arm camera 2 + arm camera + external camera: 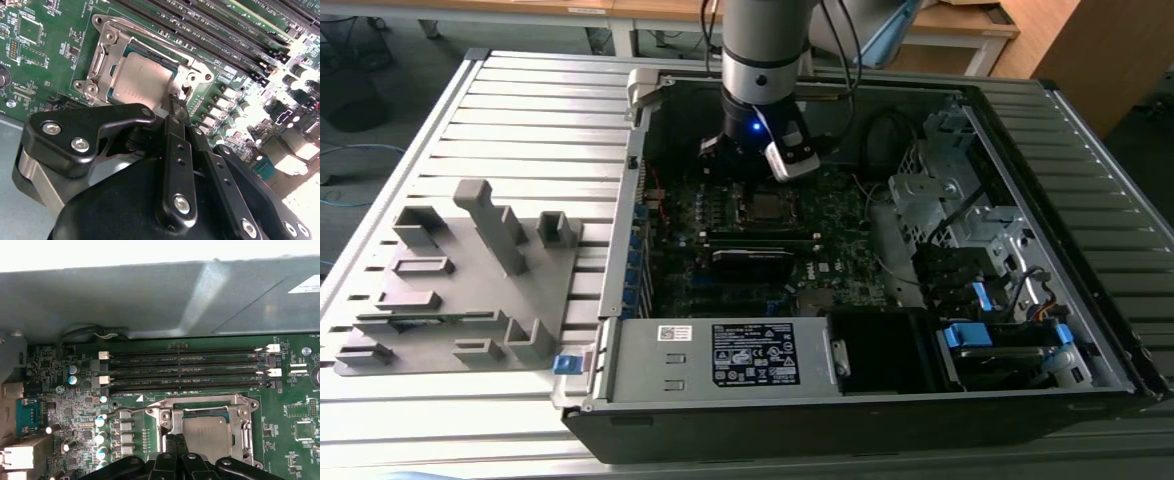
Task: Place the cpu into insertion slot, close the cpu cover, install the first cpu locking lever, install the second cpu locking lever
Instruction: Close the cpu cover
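- Lying on its side on a slatted grey metal table (520,110), a black and silver desktop computer case (854,430) is seen opened in the exterior view.
- A grey moulded fixture with upright blocks and slots (467,290) is set on the table at the exterior view's left of the case.
- A grey cylindrical robot arm (761,40) is lowered into the case, above the dark green circuit board (841,225).
- Long black memory sockets (185,372) are laid in parallel rows just beside the socket area.
- The black two-fingered gripper (177,106) is held at one corner of the socket. Its fingers are drawn together with no gap seen at the tips; whether anything thin is pinched there cannot be told.
- The insertion slot (205,412), a small square dark socket with a silvery rim, is set into the board and is filled.
- The cpu cover (105,55), a thin silvery metal frame plate with a cut-out middle, is laid down flat around the socket.
- The cpu (142,82), a small flat square chip with a dull grey-silver face, is seated in the insertion slot and framed by the cpu cover, just beside the fingertips.
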`<state>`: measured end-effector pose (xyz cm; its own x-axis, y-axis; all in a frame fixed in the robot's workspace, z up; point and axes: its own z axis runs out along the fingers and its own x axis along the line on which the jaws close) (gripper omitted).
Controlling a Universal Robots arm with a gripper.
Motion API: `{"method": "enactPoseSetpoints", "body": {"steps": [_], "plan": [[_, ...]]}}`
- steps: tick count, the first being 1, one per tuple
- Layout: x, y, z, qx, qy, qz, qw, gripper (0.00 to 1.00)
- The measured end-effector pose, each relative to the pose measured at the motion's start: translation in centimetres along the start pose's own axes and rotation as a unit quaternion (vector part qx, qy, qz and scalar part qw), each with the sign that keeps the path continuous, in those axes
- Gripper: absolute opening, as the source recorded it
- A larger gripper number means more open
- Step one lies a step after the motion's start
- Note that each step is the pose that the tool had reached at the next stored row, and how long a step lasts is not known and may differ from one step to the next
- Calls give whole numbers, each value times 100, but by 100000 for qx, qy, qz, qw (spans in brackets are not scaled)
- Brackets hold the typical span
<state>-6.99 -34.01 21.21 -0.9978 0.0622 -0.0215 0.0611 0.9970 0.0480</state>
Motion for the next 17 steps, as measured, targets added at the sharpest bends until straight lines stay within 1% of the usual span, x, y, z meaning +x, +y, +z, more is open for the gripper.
{"method": "enactPoseSetpoints", "body": {"steps": [3,8,17], "plan": [[7,-2,16,8,5,0,100000,11],[8,-2,17,14,8,-3,100000,11],[12,-3,41,-14,-24,-278,100000,11]]}}
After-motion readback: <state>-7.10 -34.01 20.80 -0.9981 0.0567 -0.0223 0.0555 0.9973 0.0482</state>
